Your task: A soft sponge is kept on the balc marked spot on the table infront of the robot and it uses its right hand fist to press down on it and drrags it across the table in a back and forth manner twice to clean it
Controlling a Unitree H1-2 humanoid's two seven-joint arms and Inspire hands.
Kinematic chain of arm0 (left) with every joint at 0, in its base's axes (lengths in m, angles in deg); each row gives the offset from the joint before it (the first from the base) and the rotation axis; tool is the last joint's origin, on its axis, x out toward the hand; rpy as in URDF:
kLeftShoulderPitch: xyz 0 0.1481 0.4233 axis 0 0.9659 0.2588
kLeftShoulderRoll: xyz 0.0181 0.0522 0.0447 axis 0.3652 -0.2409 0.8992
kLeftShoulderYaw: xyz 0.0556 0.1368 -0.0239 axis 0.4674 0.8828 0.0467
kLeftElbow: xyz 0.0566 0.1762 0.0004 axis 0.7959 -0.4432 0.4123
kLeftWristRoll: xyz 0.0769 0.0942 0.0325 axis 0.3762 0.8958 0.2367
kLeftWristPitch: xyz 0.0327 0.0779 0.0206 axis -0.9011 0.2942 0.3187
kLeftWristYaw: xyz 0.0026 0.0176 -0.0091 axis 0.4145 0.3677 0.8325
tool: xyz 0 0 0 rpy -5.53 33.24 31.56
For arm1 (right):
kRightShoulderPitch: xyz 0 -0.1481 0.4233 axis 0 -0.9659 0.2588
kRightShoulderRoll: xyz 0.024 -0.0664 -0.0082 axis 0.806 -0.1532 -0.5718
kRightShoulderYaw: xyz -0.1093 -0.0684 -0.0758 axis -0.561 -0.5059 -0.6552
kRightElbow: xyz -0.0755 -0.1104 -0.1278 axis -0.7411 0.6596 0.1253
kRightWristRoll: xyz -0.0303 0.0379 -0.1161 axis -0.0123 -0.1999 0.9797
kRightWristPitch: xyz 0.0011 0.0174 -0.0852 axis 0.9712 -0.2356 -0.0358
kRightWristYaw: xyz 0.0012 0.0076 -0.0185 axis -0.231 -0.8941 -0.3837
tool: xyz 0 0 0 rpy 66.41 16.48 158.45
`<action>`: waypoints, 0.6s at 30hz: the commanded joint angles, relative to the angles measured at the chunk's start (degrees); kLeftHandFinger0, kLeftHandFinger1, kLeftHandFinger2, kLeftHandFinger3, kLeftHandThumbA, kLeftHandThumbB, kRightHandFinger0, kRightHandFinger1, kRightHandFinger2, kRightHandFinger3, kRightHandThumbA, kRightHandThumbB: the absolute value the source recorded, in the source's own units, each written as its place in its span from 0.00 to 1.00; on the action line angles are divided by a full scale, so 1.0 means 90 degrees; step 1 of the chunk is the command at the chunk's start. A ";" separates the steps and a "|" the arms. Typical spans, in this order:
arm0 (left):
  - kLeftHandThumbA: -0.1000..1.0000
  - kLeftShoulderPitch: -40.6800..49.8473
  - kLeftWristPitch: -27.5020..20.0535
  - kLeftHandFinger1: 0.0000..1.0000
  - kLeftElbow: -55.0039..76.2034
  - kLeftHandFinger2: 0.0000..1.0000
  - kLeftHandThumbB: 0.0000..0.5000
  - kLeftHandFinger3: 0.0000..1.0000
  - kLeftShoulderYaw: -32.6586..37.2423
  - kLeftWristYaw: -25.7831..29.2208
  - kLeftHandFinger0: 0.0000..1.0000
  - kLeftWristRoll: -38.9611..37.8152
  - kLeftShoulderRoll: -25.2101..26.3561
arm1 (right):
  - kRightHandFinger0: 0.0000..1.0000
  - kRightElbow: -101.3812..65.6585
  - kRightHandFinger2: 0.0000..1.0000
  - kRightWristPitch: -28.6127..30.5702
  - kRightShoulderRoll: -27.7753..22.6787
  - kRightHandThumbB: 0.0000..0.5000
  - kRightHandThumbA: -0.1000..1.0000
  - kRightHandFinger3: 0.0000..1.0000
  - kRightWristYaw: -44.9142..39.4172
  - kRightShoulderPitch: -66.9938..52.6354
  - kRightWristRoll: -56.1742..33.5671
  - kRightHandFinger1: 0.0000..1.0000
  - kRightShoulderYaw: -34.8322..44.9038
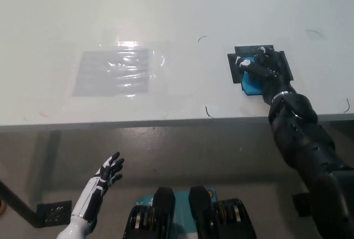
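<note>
Head view: blue sponge [250,82] under fisted right hand [266,71].

One head-mounted camera is looking steeply down from well above, taking in the white table [166,6] and the floor beneath its near edge

A shiny grey taped patch [113,72] lies on the left of the white desk [166,6], with small dark pen marks [207,112] near the front edge.
</note>
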 commanded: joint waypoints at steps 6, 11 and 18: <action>1.00 -0.0015 -0.0192 1.00 0.0120 1.00 1.00 1.00 -0.0066 0.0039 1.00 0.0027 0.0066 | 0.00 -0.0212 0.00 0.0145 -0.0050 0.52 1.00 0.00 -0.0316 0.0389 -0.0108 0.00 -0.0001; 1.00 -0.0016 -0.0235 1.00 0.0086 1.00 1.00 1.00 -0.0059 0.0023 1.00 0.0010 0.0058 | 0.05 -0.1227 0.06 0.0725 -0.0163 0.69 1.00 0.09 -0.0012 0.0568 0.0376 0.00 -0.0366; 1.00 -0.0031 -0.0164 1.00 0.0103 1.00 1.00 1.00 -0.0055 0.0023 1.00 0.0028 0.0086 | 1.00 -0.6498 1.00 -0.0619 -0.0423 0.87 1.00 1.00 -0.1077 -0.0264 -0.0292 1.00 -0.0779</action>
